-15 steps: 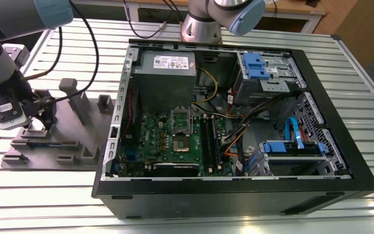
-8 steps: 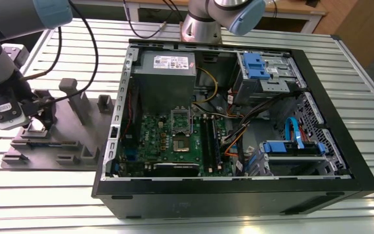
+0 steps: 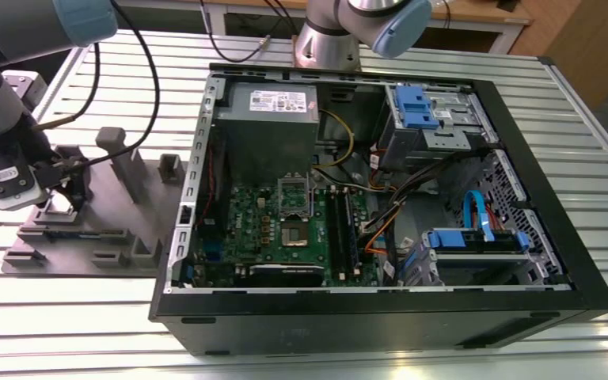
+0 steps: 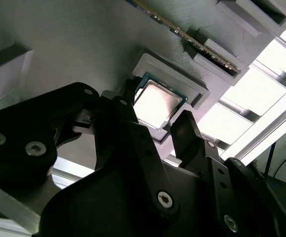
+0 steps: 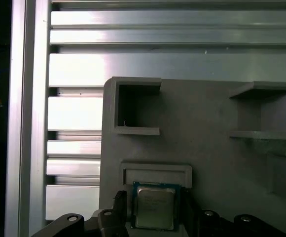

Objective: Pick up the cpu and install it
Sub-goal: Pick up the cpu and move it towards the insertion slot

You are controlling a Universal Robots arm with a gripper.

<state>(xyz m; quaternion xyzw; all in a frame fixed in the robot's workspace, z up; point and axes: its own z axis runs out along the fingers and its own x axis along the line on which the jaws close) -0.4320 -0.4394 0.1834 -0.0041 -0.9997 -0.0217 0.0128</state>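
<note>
The cpu [image 4: 156, 100] [image 5: 154, 206] is a small square chip with a silvery top. It lies flat in a shallow pocket of the grey parts holder [image 3: 104, 241] [image 5: 217, 163] on the exterior view's left. My gripper [image 3: 64, 188] [image 4: 155, 109] [image 5: 154, 210] hangs low over that pocket. Its two black fingers [image 4: 185, 129] stand on opposite sides of the chip with narrow gaps showing, so it is open. In the exterior view the chip's bright top shows below the gripper body. The open computer case [image 3: 557, 293] lies to the right, with the bare socket [image 3: 295, 235] on its green motherboard.
Upright posts [image 3: 123, 158] and other pockets [image 5: 133, 106] rise from the holder around the gripper. A memory stick [image 4: 182, 33] stands on edge in a slot nearby. The ribbed metal table [image 3: 72, 332] carries everything. Cables and drive bays [image 3: 431, 119] crowd the case's right half.
</note>
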